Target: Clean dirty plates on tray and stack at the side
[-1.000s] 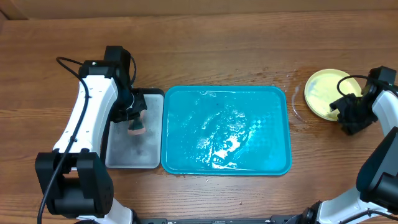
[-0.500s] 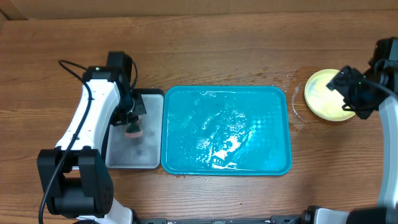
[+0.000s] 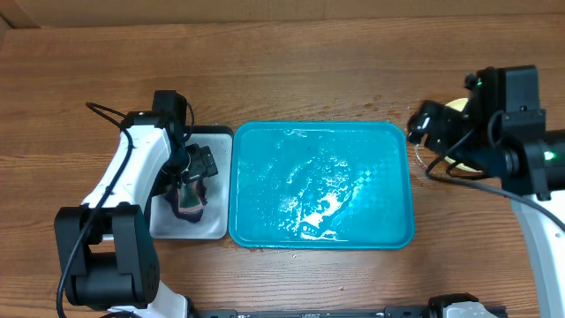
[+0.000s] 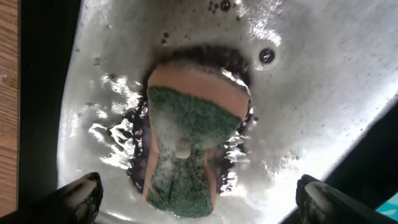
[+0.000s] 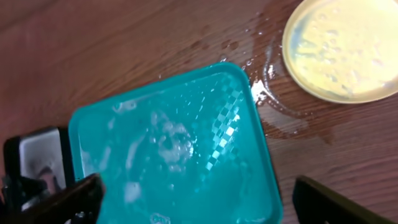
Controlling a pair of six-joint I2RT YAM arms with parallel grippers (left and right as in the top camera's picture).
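Right gripper [image 5: 199,188], wide and empty, hangs by the tray's [image 5: 186,124] right edge, near the plate [image 5: 345,50]; left gripper [image 4: 199,188] wide above the sponge [image 4: 193,124].

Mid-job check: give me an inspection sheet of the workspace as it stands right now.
Surface: wooden table, puddle beside the yellow-green plate.
Job's things: teal tray wet, no plates in it; yellow-green plate on the table right of it, droplets on it.
Clutter: grey metal tray with soapy water, sponge lying in it.
End effectors: left end effector open over the sponge; right end effector open, empty.
Cables: black cable looping off the left arm.
Surroundings: nothing seen.
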